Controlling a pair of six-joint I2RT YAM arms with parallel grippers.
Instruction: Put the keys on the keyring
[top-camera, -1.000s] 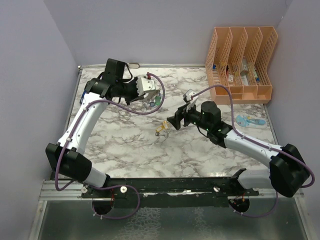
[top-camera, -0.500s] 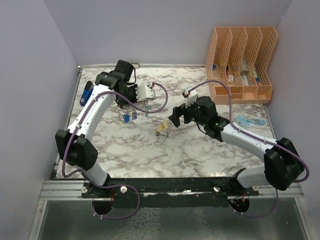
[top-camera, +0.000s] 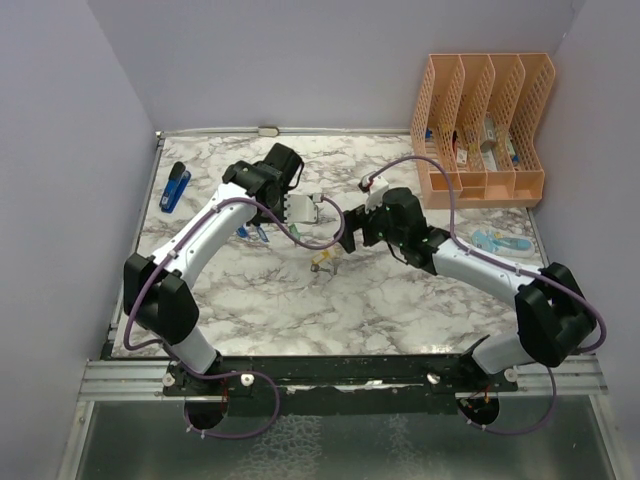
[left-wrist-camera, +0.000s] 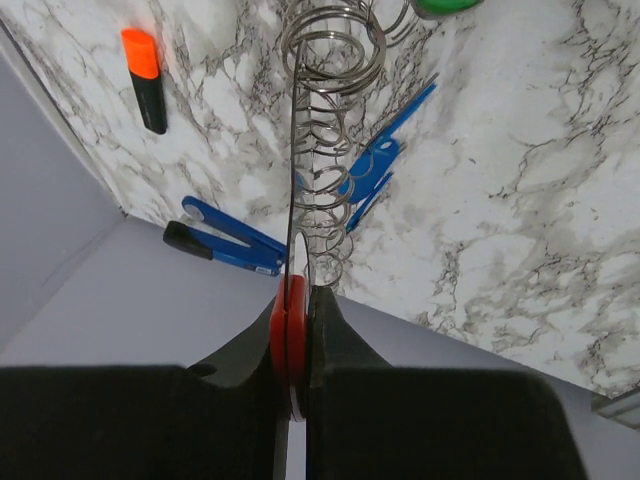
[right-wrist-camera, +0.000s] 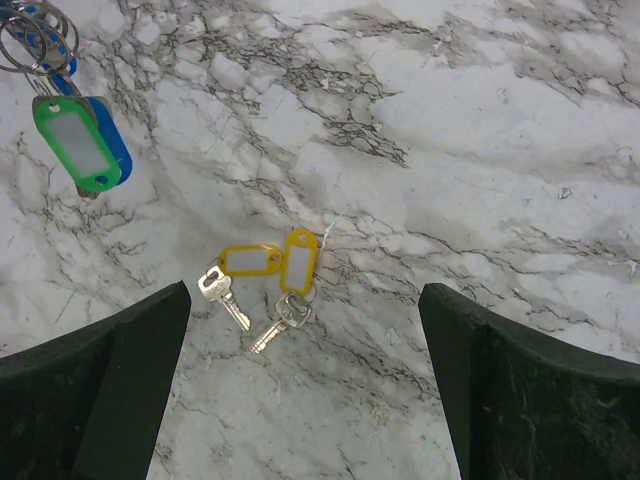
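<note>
My left gripper (left-wrist-camera: 297, 300) is shut on the red side of the keyring (left-wrist-camera: 291, 325). The ring's thin silver wire (left-wrist-camera: 293, 170) runs away from the jaws with several split rings strung on it. Blue key tags (left-wrist-camera: 375, 165) and a green one (left-wrist-camera: 447, 5) hang from those rings, and they also show as a green and blue tag (right-wrist-camera: 78, 142) in the right wrist view. Two keys with yellow tags (right-wrist-camera: 272, 265) lie on the marble, also seen from above (top-camera: 323, 262). My right gripper (right-wrist-camera: 305, 295) hangs open just above them, holding nothing.
A blue stapler (top-camera: 176, 186) lies at the far left and an orange marker (left-wrist-camera: 146, 80) lies on the marble. An orange file organiser (top-camera: 480, 120) stands at the back right, with a light blue object (top-camera: 500, 242) in front of it. The two grippers are close together mid-table.
My left arm has turned and come lower, carrying the keyring with its hanging tags. The right gripper has opened wide and shifted a little left and back.
</note>
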